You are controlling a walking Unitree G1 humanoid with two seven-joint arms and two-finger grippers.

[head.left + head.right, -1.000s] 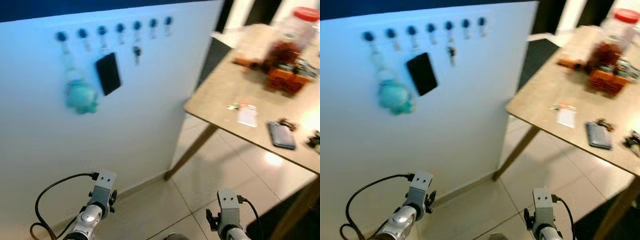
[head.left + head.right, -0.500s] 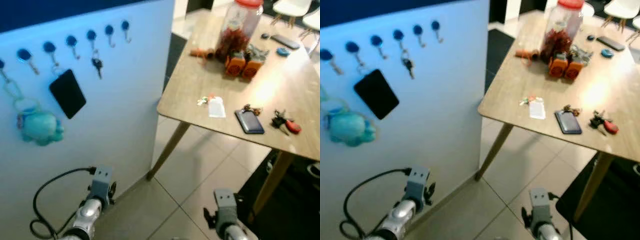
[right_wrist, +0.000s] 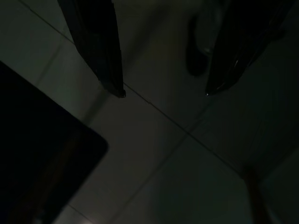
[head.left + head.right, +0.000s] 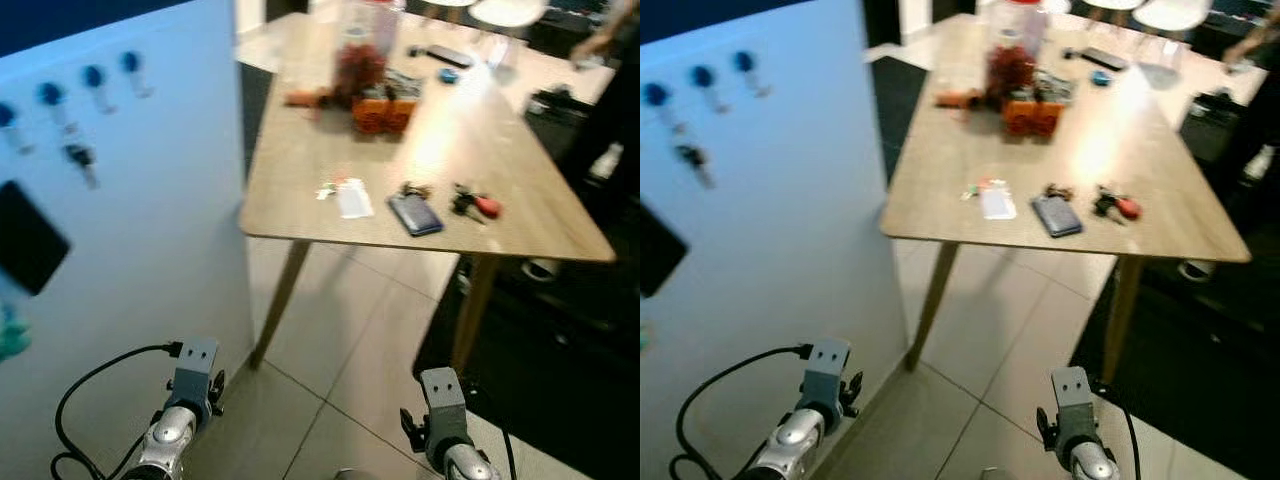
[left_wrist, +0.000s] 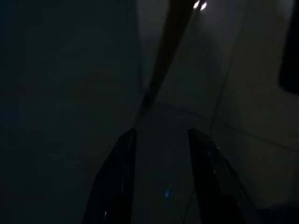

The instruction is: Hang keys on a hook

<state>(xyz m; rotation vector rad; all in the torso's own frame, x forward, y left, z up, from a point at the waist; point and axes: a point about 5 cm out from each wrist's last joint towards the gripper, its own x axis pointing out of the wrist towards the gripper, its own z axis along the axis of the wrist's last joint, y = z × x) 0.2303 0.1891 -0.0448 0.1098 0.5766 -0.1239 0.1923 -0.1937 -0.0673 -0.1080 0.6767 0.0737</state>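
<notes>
Step in hand: judged as the approach to the counter (image 4: 300,170), to fetch keys; nothing is picked up yet.
Keys: a dark bunch with a red fob (image 4: 474,204) lies on the counter at about 2 o'clock in the left eye view, just beside a dark phone (image 4: 414,213); a smaller bunch (image 4: 413,189) touches the phone's far edge.
Doing it well: stop square to the counter edge, then reach for the red-fob bunch from above, pinching ring or fob, not the loose blades.
Hooks: blue-capped hooks (image 4: 92,78) on the pale panel (image 4: 150,200) at 10 o'clock; one carries small keys (image 4: 80,158).
Left tool (image 5: 161,179): released, fingers apart, hanging idle over the floor tiles (image 4: 350,330).
Right tool (image 3: 161,91): released too, empty.
Textures: matt pale wood counter on slim tapered legs; glossy tile; metal keys likely slippery and floppy.
</notes>
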